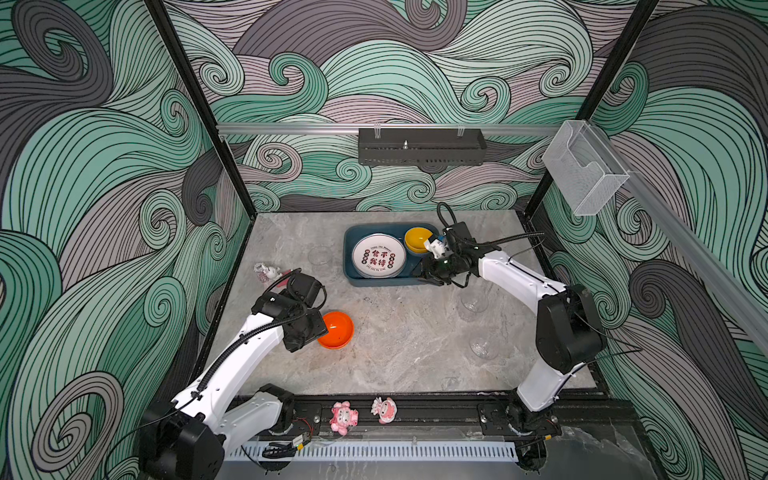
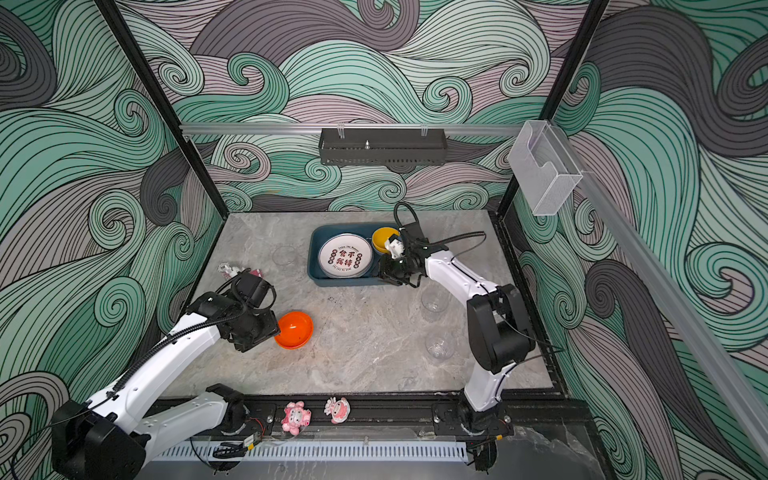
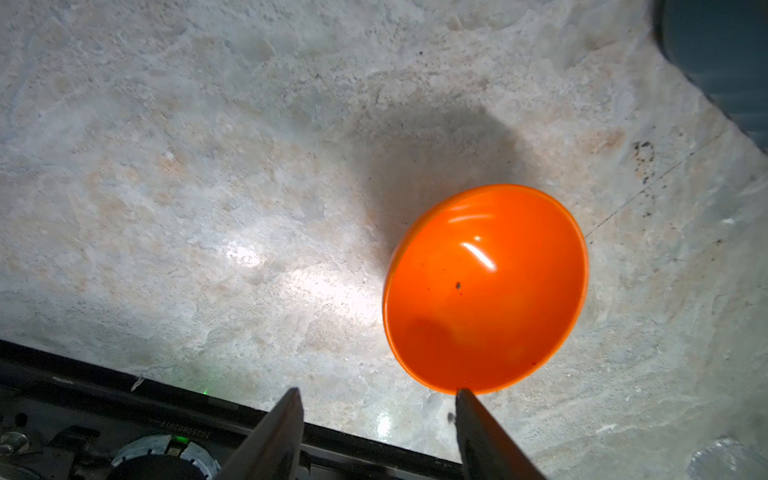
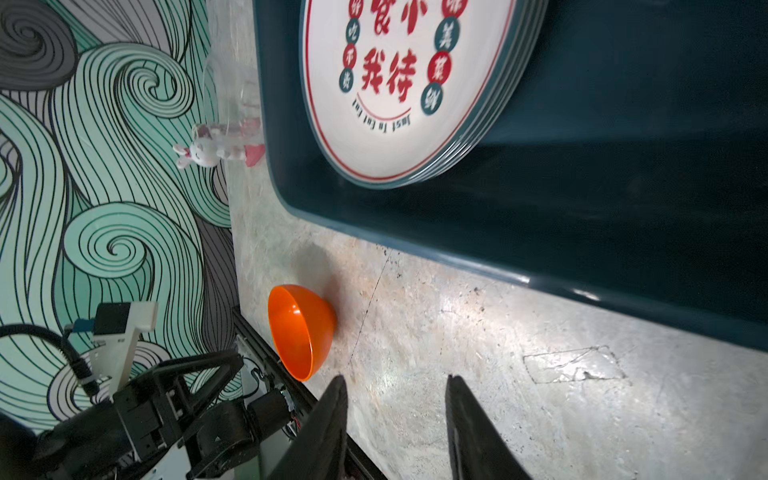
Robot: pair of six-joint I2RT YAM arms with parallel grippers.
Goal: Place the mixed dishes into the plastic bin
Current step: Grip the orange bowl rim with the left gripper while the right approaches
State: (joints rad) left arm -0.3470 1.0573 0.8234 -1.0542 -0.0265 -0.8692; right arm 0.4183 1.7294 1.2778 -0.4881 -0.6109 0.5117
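Plastic bin point(image 1: 382, 281) rests on marbled tabletop point(image 1: 415, 340), wave-patterned walls point(image 1: 395, 83) around; left gripper point(image 3: 377, 392) and right gripper point(image 4: 395, 379) gape.

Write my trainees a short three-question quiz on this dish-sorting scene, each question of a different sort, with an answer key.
1. True or false: the orange bowl lies inside the plastic bin.
2. Which bowl sits in the bin beside the plates? A) blue B) yellow C) green
3. Short answer: what does the right gripper hold?
Key: 1 false, it is on the table; 2 B, the yellow bowl; 3 nothing, its jaws stand open and empty.
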